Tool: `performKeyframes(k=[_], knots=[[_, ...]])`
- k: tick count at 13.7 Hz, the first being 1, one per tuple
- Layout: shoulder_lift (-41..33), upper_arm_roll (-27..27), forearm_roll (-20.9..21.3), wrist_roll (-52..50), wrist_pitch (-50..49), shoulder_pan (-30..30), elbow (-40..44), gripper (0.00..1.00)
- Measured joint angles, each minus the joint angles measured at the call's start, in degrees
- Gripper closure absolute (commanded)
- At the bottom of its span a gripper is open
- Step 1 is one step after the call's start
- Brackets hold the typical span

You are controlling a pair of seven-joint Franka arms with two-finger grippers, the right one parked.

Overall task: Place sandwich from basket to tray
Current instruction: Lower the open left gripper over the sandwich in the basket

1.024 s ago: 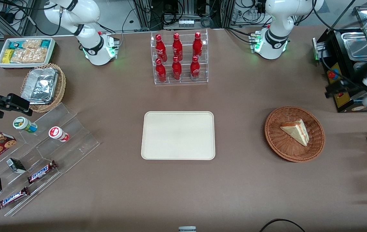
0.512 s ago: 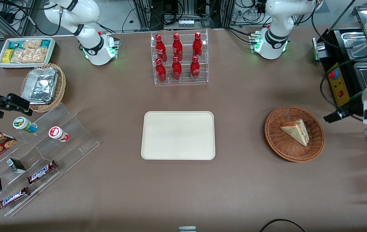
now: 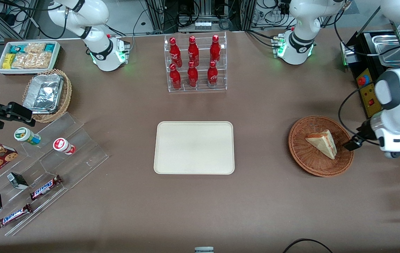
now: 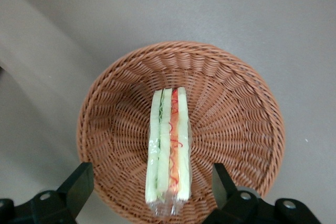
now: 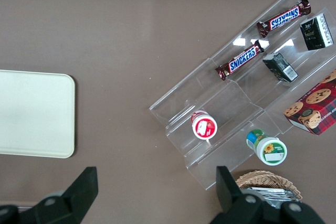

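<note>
A brown table (image 3: 263, 196) fills the view, cables (image 3: 221, 17) along its edge.

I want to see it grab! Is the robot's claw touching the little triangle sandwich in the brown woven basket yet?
Apart. In the left wrist view the open gripper hangs above the basket, its black fingers wide of the sandwich, with wicker showing between.

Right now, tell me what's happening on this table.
The left arm's gripper hovers over the rim of the basket, at the working arm's end of the table, fingers open. The wrist camera shows the open fingers straddling the sandwich, which lies in the basket untouched. The tray sits mid-table with nothing on it, so the sandwich is not yet picked up.
</note>
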Motion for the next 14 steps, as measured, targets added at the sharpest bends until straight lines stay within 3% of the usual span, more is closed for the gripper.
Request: performKeyframes(k=[9,14], knots=[[5.34,-0.26,-0.16,-4.00,13.70,-0.44,-7.58,0.00],[6.22,-0.38,-0.18,-4.57,15.06,-1.78,-9.48,0.01]])
